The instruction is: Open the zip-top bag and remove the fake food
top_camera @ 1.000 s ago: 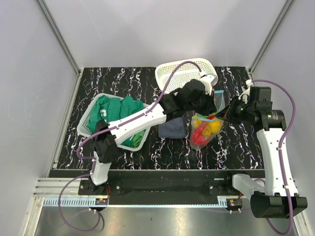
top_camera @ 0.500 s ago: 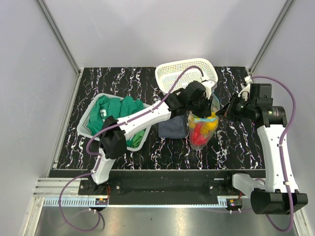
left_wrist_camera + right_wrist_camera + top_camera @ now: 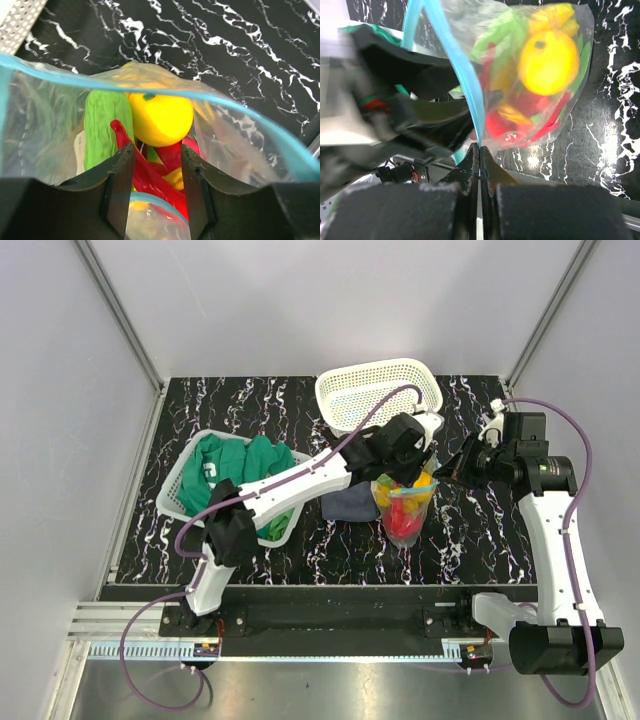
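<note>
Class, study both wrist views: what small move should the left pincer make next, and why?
Probably close the left pincer on the red chili: its open fingers straddle it inside the opened zip-top bag, whose zip strip the right pincer pinches.

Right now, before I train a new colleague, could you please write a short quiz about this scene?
1. True or false: the right gripper is shut on the zip strip of the bag.
2. Where is the toy food? A: in the white basket. B: inside the bag. C: on the dark cloth.
3. In the left wrist view, which colour is the round piece beyond the left gripper?
Key: 1 true; 2 B; 3 yellow.
</note>
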Motion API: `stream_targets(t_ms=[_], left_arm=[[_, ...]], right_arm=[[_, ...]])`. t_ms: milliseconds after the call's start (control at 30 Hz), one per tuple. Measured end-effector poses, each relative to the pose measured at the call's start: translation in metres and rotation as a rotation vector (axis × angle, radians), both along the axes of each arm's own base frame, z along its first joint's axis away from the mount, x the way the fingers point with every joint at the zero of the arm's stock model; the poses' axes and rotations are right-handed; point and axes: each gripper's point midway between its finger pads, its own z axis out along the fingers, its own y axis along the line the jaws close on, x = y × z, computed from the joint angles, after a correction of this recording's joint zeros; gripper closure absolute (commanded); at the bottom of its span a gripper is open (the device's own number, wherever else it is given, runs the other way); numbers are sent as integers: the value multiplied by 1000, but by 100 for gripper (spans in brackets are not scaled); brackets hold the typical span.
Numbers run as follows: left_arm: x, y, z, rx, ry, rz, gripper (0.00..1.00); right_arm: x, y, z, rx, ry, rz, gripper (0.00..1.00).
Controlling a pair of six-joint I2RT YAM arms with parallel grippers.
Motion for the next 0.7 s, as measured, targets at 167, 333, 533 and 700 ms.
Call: stream_targets(t_ms=[167, 333, 533, 700], left_arm=[[3, -1, 28, -30, -26, 17, 57], [11, -4, 65, -104, -54, 58, 67], [25, 2, 72, -120, -27, 106, 66], [29, 12, 39, -28, 15, 116, 63]], right_arm=[[0, 2, -9, 12, 14, 9, 100], [2, 7, -5, 43, 3, 20, 100], [3, 13, 13, 80, -29, 29, 100], [4, 14, 19, 87, -44, 32, 100]])
